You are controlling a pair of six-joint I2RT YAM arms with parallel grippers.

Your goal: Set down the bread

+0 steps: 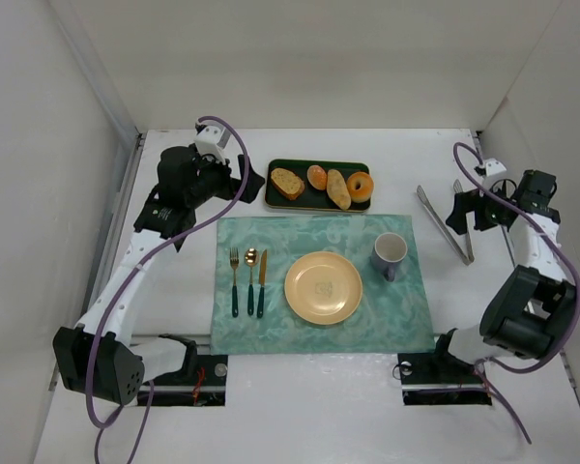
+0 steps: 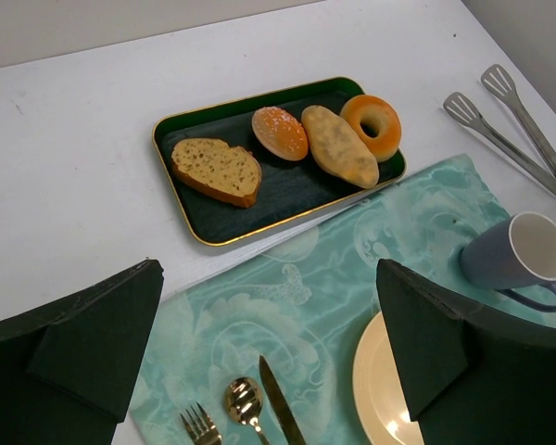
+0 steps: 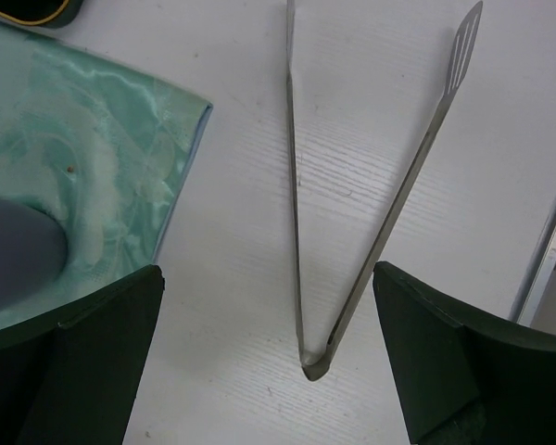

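We have the bread (image 2: 280,133) sitting in the dark green tray (image 2: 287,190) at the far side of the table (image 1: 300,406), tucked between the cut slice (image 2: 216,170) on its left and the pale oval roll (image 2: 340,146), which it looks to be touching, with the donut (image 2: 371,126) at the tray's right end. The left gripper (image 2: 269,278) hangs above the table near the tray's left end, jaws spread wide and nothing between them. Over on the right, the right gripper (image 3: 267,278) is just as wide apart and carries nothing; it hovers over the metal tongs (image 3: 295,204), which lie flat on the table just beside the placemat's edge. On the placemat we see the yellow plate (image 1: 323,287), bare, a mug (image 1: 389,253) to its right, and fork (image 1: 235,280), spoon (image 1: 250,275) and knife (image 1: 262,282) lined up to its left.
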